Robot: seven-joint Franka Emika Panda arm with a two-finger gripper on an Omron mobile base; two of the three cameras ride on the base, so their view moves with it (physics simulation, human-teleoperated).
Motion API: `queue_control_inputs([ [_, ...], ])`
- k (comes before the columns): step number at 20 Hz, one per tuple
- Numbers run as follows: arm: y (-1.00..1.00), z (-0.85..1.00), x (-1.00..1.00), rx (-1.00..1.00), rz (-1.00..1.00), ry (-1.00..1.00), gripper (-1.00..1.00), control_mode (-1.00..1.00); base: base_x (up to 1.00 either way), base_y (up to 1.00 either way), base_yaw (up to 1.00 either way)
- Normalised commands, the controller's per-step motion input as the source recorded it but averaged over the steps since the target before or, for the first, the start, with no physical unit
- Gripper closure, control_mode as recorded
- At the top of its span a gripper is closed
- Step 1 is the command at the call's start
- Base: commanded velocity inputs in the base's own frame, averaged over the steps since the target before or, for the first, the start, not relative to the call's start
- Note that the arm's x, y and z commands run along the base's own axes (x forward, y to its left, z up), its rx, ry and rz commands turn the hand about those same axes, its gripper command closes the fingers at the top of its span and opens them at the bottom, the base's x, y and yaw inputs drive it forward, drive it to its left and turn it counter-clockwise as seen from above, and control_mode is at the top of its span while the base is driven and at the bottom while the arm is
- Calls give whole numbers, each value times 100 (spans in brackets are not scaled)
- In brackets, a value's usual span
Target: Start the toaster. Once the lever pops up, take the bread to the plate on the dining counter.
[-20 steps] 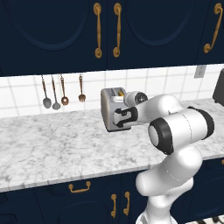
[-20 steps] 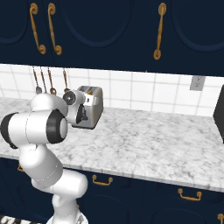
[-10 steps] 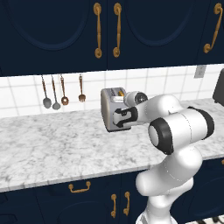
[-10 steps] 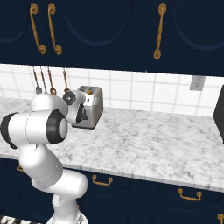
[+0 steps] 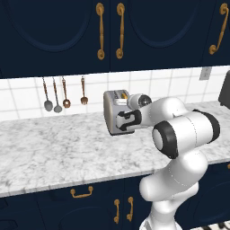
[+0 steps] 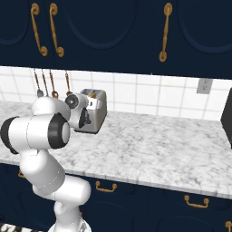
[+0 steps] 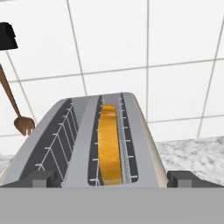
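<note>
Nothing has shifted since the earlier frames: arm, toaster and the base views all match, so the hand is holding its place at the toaster's front.

Dark navy cabinets (image 5: 58, 36) with gold handles span the top of both base views, above a white tiled wall. Below runs the marble counter (image 5: 49, 152); the dining counter and plate are elsewhere. The white arm (image 5: 184, 134) bends in from the lower right of the left base view. The toaster (image 5: 116, 105) sits at centre frame there, near the back wall, with hanging utensils (image 5: 63, 93) to its left. From the hand camera its two slots fill the lower middle, and the bread (image 7: 108, 146) stands on edge, deep in the right-hand slot. The tool (image 5: 123, 122) is pressed close against the toaster's front face; its fingertips (image 7: 183, 178) sit wide apart at the bottom corners of the hand view, closed on nothing.

The lever itself is hidden behind the hand, so I cannot tell whether it is down. To do this step well, I judge the push should go straight down along the slot, one finger squarely on the tab, without shoving the light toaster backward, then lift clear and wait.
</note>
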Motion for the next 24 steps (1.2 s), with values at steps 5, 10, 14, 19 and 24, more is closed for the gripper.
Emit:
queue_control_inputs([
  [5, 0, 0, 0, 0, 0, 0, -100, -100, 0, 0, 0],
  [10, 0, 0, 0, 0, 0, 0, -100, -100, 0, 0, 0],
  [14, 0, 0, 0, 0, 0, 0, -100, -100, 0, 0, 0],
  [19, 0, 0, 0, 0, 0, 0, -100, -100, 0, 0, 0],
  [24, 0, 0, 0, 0, 0, 0, -100, -100, 0, 0, 0],
])
